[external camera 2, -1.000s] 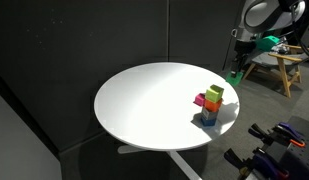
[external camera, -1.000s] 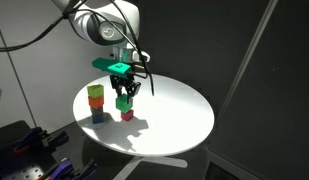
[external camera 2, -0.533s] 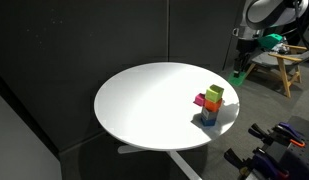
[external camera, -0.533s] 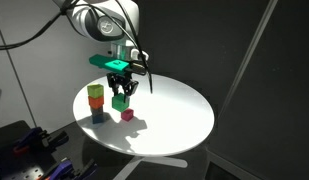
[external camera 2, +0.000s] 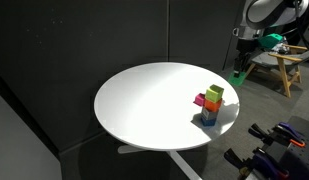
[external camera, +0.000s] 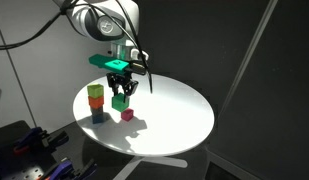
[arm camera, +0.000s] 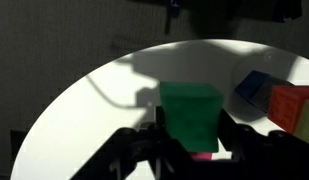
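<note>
My gripper [external camera: 122,96] is shut on a green block [external camera: 121,101] and holds it high above a small magenta block [external camera: 126,115] on the round white table [external camera: 179,115]. In the wrist view the green block [arm camera: 190,112] fills the space between the fingers [arm camera: 191,138], and a sliver of the magenta block [arm camera: 202,156] shows beneath it. A stack of blocks stands beside the magenta block, green on orange on grey on blue [external camera: 96,101]. It also shows in the wrist view [arm camera: 279,100] and in an exterior view [external camera 2: 212,105].
The table's rim [external camera 2: 144,135] falls away to a dark floor. Black curtains hang behind. A wooden armchair [external camera 2: 282,68] stands past the table. Dark gear with cables [external camera: 24,150] lies below the table.
The gripper has risen slightly with the green block, widening the gap above the magenta block. Nothing has moved in the last half second.
</note>
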{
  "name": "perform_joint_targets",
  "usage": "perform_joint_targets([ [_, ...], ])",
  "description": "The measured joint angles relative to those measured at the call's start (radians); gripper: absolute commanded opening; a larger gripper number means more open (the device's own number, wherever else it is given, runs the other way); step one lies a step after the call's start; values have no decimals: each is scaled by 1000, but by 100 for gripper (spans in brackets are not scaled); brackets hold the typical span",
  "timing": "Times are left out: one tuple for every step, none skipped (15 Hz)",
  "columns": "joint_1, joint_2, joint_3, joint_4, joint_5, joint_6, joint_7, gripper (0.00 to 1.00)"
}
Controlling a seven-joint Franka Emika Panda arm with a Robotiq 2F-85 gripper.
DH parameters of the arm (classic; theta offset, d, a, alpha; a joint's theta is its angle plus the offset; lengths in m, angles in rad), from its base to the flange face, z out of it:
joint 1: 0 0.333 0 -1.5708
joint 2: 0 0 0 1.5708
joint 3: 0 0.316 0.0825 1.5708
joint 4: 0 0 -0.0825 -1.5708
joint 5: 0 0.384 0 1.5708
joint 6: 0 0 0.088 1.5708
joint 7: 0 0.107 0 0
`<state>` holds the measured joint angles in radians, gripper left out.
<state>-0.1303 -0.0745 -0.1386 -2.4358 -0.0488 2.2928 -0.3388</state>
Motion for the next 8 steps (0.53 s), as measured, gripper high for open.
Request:
perform_joint_targets([
  [0,0,0,0,0,0,0,52],
  [0,0,0,0,0,0,0,52],
  [0,0,0,0,0,0,0,52],
  [0,0,0,0,0,0,0,52],
  [0,0,0,0,0,0,0,27],
  [0,0,0,0,0,0,0,27],
  [0,0,0,0,0,0,0,27],
  [0,1,0,0,0,0,0,27],
])
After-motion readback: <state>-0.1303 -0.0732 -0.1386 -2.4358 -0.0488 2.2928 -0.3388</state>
